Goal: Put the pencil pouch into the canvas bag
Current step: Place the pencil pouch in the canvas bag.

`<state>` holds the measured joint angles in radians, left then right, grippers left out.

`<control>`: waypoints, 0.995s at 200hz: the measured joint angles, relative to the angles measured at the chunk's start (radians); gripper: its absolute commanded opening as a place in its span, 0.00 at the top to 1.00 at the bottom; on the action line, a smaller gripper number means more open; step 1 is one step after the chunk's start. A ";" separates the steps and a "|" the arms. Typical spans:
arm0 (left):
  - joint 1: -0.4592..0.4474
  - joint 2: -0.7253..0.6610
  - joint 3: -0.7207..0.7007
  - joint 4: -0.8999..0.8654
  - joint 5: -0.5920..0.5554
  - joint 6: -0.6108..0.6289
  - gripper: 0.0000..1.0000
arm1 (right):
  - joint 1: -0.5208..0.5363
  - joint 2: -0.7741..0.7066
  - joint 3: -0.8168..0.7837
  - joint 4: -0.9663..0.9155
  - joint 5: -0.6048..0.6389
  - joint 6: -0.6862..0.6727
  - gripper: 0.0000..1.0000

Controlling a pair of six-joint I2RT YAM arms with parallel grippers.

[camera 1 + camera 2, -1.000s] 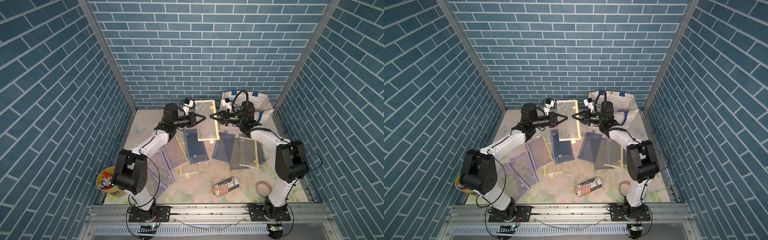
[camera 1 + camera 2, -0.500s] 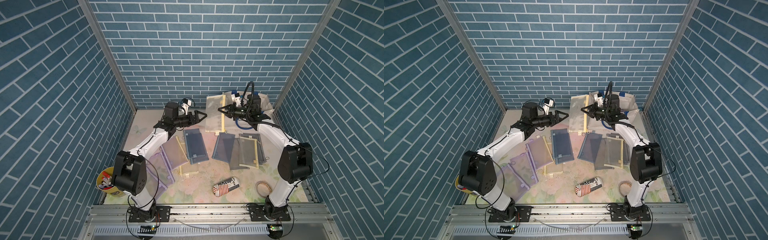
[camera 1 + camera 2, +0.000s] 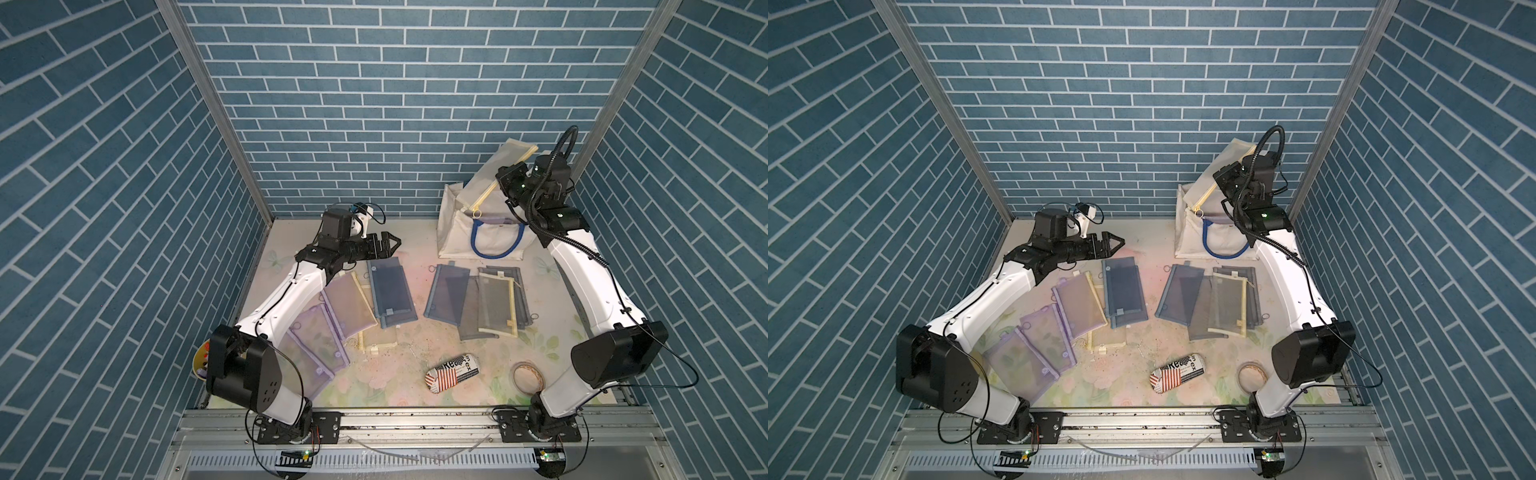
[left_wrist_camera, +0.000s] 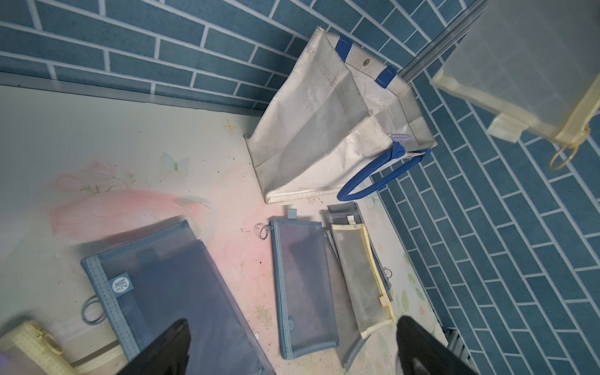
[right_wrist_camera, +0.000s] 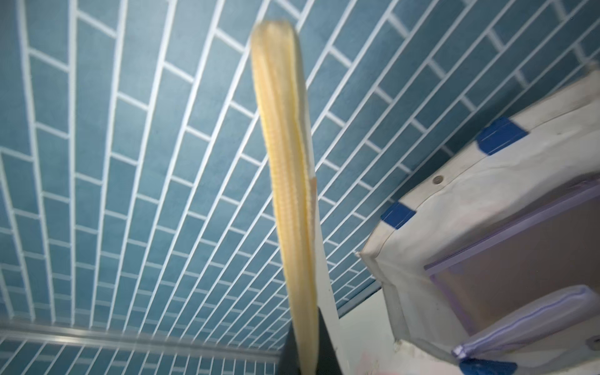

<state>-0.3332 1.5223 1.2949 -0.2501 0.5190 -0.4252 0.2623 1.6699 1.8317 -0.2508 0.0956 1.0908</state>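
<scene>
The pencil pouch (image 3: 492,176) is a pale translucent mesh pouch with a yellow zipper edge. My right gripper (image 3: 500,185) is shut on it and holds it tilted in the air over the canvas bag (image 3: 455,239), in both top views. The right wrist view shows the pouch (image 5: 285,162) edge-on, pinched in the right gripper (image 5: 306,324), with the bag's (image 5: 470,207) open mouth beside it. My left gripper (image 3: 392,243) hangs open and empty over the table's back left. From the left wrist, the left gripper (image 4: 292,328) faces the bag (image 4: 311,130) and the raised pouch (image 4: 519,65).
Several flat mesh pouches, purple (image 3: 324,349), blue (image 3: 390,291) and grey (image 3: 494,303), lie across the table. A striped pouch (image 3: 453,372) and a tape roll (image 3: 528,376) sit near the front. A yellow cup (image 3: 201,357) stands at the left edge. A purple pouch (image 5: 519,259) lies inside the bag.
The left gripper let go of the pouch, opened and drew back left. The right gripper carried the pouch from the table's middle up and right, over the bag.
</scene>
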 measured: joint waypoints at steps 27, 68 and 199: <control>0.000 0.002 -0.001 -0.023 -0.002 0.027 0.01 | -0.026 0.058 0.042 -0.065 0.113 0.023 1.00; 0.000 0.027 0.010 -0.021 0.008 0.035 0.01 | -0.074 0.132 0.053 -0.085 0.222 0.092 1.00; 0.009 0.029 0.010 -0.034 0.023 0.083 0.01 | -0.039 0.372 0.174 -0.131 0.324 0.316 1.00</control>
<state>-0.3244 1.5513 1.3048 -0.2840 0.5423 -0.3424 0.2237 2.0422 2.0056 -0.3817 0.4198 1.4071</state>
